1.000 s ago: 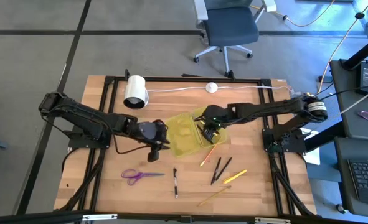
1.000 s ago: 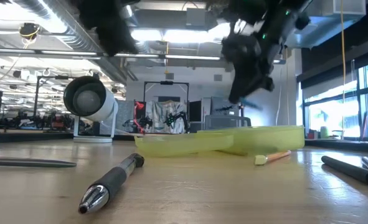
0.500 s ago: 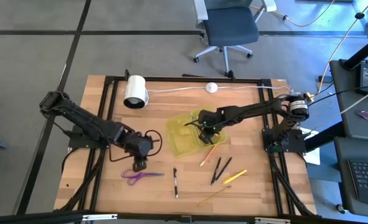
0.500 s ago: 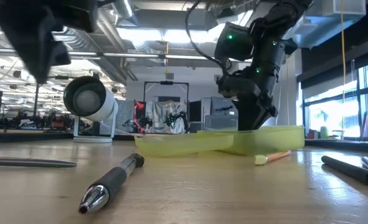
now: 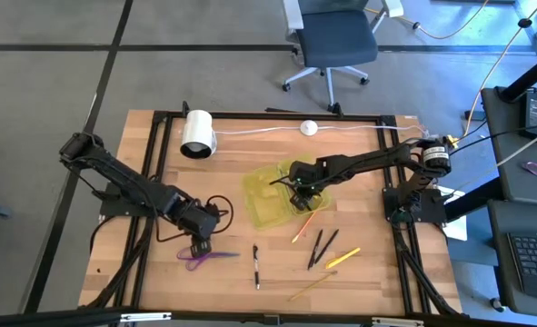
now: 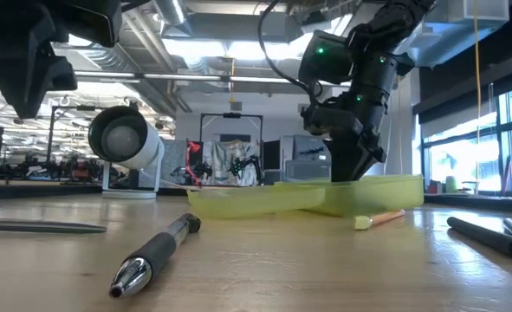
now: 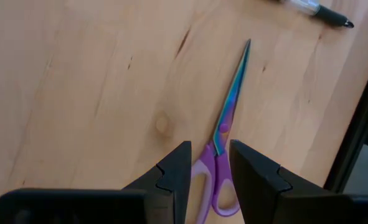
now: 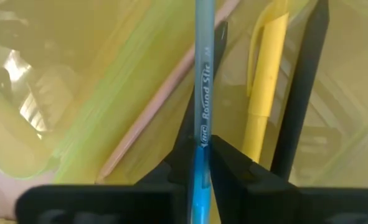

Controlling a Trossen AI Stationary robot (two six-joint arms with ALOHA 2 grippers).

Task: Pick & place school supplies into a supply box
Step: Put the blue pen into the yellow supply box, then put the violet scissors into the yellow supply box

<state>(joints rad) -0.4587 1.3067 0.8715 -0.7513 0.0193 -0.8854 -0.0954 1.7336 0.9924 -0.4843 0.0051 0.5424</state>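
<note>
The purple-and-blue scissors (image 7: 228,109) lie flat on the wood near the table's left front. My left gripper (image 7: 208,154) hangs above their handle end (image 5: 193,262), open by a narrow gap, and the low view shows it well clear of the table. The yellow-green supply box (image 5: 266,198) sits mid-table. My right gripper (image 5: 300,189) reaches down into its right part, shut on a grey pen with a blue end (image 8: 203,74). A yellow pen (image 8: 266,81) and a black one (image 8: 303,93) lie inside the box. My right gripper pinches the grey pen between its two fingers on the barrel where the grey meets the blue end (image 8: 200,138). The fingers slant steeply down from above, and the pen runs on past the fingertips along their line. Its far end is out of frame.
On the wood in front of the box lie an orange pencil (image 5: 303,225), two black pens (image 5: 321,247), a yellow marker (image 5: 343,258), a yellow pencil (image 5: 312,286) and a black pen (image 5: 255,266). A white lamp (image 5: 197,133) and a white puck (image 5: 309,128) stand at the far edge.
My left gripper has swung from the box's left edge toward the table's near left, turning and tipping downward, and now hangs over the scissors. My right gripper has sunk with the pen into the box and then kept still.
</note>
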